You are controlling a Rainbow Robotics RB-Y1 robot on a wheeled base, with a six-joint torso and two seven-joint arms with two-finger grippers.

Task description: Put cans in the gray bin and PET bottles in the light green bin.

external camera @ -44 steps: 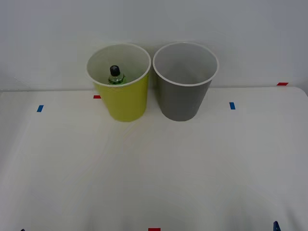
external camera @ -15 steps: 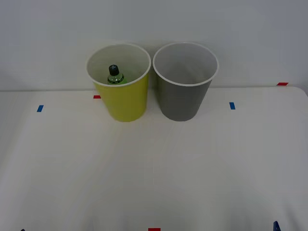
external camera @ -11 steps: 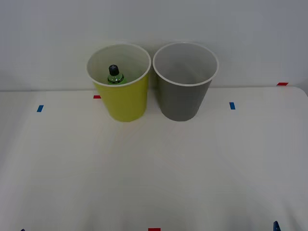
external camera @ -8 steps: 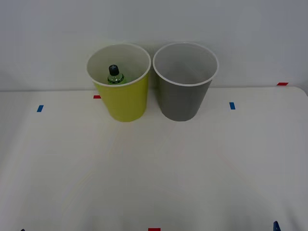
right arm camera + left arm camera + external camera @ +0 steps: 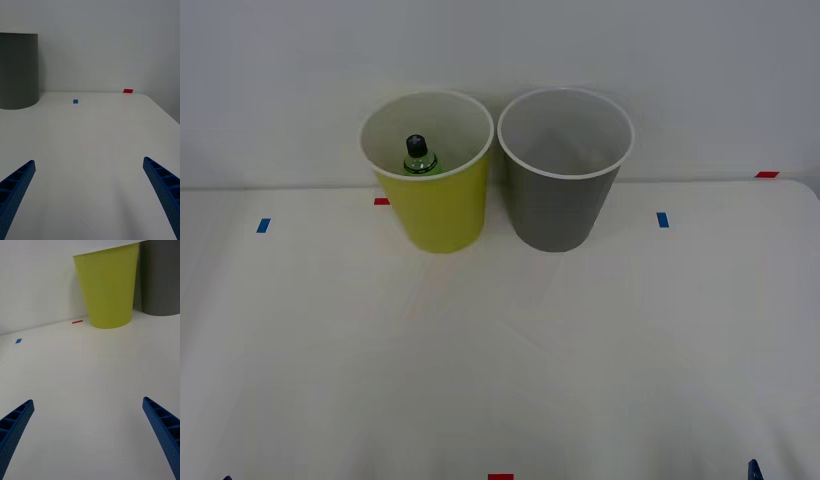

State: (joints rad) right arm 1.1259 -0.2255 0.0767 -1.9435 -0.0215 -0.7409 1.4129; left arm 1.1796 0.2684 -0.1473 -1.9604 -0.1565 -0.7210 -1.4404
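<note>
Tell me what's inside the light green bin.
The light green bin holds one PET bottle, standing upright; its black cap and green shoulders show. Its lower body and the bin's floor are hidden by the front wall.

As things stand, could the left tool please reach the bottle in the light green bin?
Probably not directly: the bottle stands deep inside the light green bin, so the open left tool must come over the rim.

Yellow-green bin (image 5: 442, 210) with white inside, gray bin (image 5: 558, 210), green black-capped bottle (image 5: 419, 158).
</note>
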